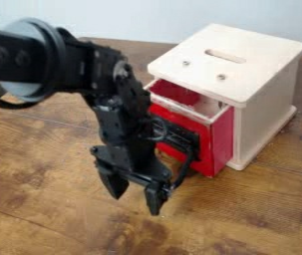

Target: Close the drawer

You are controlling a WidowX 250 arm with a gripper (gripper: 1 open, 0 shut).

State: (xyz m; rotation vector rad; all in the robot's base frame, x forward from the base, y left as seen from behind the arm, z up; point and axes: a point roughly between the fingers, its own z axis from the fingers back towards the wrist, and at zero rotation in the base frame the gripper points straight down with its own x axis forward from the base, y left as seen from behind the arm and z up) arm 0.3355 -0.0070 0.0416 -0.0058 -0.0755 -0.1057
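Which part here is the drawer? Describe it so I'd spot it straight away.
Find the pale wooden box on the table. The drawer sticks out of its front, just beside the black arm's hand. It is the only bright red thing, with a black wire handle.
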